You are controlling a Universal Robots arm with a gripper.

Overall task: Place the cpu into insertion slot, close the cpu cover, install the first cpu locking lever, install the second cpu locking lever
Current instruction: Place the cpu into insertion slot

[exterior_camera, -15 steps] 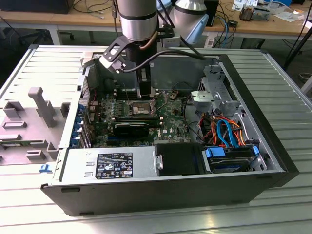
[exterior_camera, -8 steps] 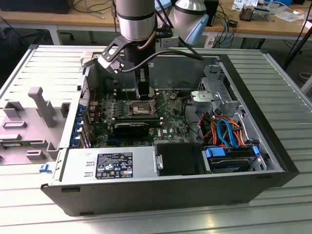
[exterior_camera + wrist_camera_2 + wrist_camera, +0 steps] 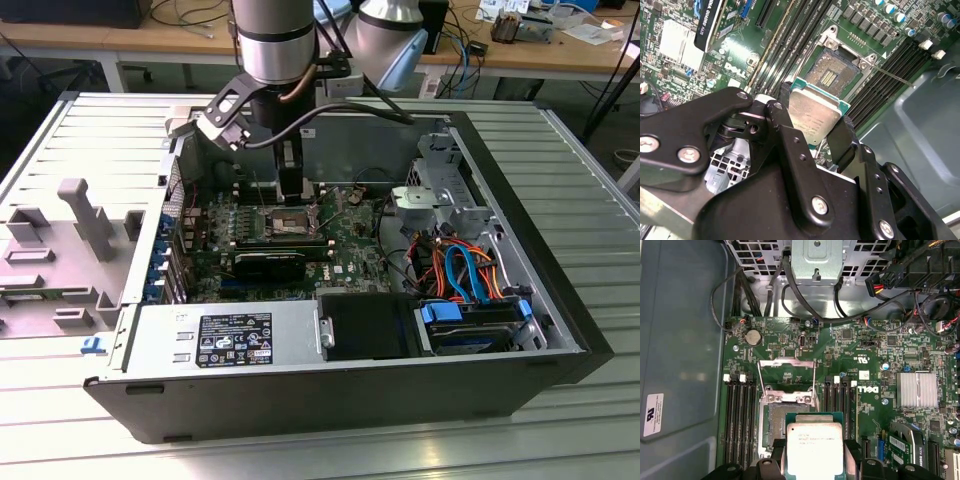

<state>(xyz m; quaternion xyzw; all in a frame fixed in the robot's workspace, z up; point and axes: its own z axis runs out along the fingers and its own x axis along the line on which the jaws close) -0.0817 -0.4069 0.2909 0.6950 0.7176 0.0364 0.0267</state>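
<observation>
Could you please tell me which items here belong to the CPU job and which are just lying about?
Job: tool, shut on the cpu; insertion slot; cpu cover, raised open.
Bystanders: expansion card; heatsink; power supply; coloured cables.

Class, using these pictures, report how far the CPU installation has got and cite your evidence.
Nothing is completed yet. In hand: the gripper is shut on the cpu, above the insertion slot, whose contacts lie bare. Left: seating the chip, closing the cpu cover, which stands open, and latching the locking levers.
</observation>
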